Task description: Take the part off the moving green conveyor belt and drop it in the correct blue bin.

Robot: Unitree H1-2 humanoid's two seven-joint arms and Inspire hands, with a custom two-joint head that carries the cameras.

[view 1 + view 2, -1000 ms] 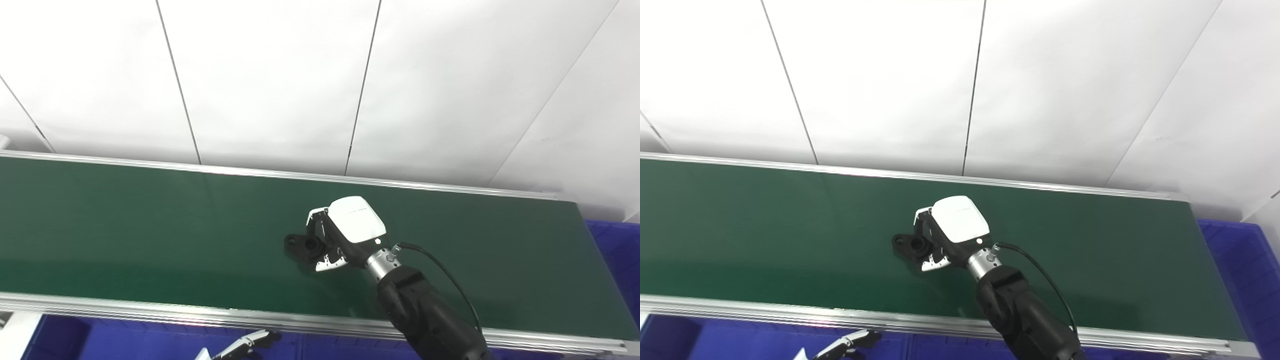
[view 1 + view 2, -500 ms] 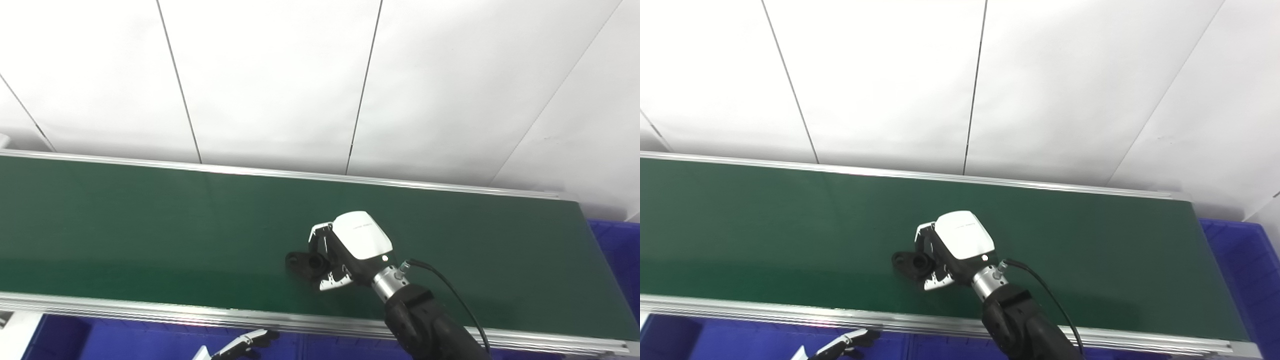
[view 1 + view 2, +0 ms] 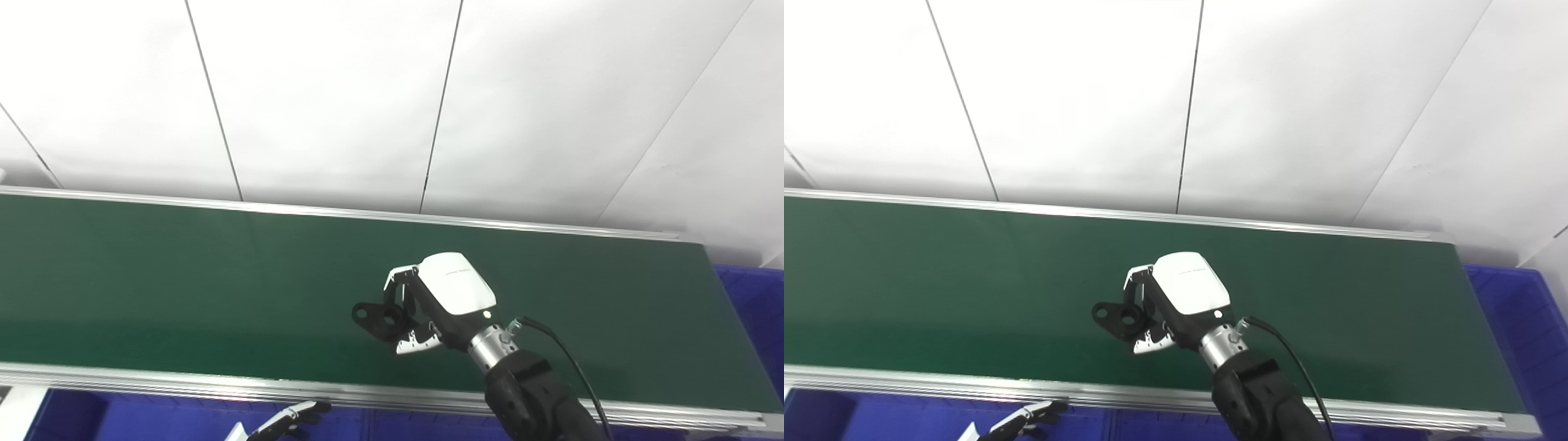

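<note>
Since a second ago the right hand has drawn nearer the belt's front rail, fingers clamped round the black part, lifting it off the green conveyor belt for binning.

The left hand waits low; whether it is open I cannot tell.

The rear wall consists of white panels divided by thin dark seams that slant and fan outward toward the top. Panel surfaces are plain and matte. Lighting is bright and even, with a soft grey shadow along the base of the wall. At the far right, another white surface meets the wall at a corner.
</note>
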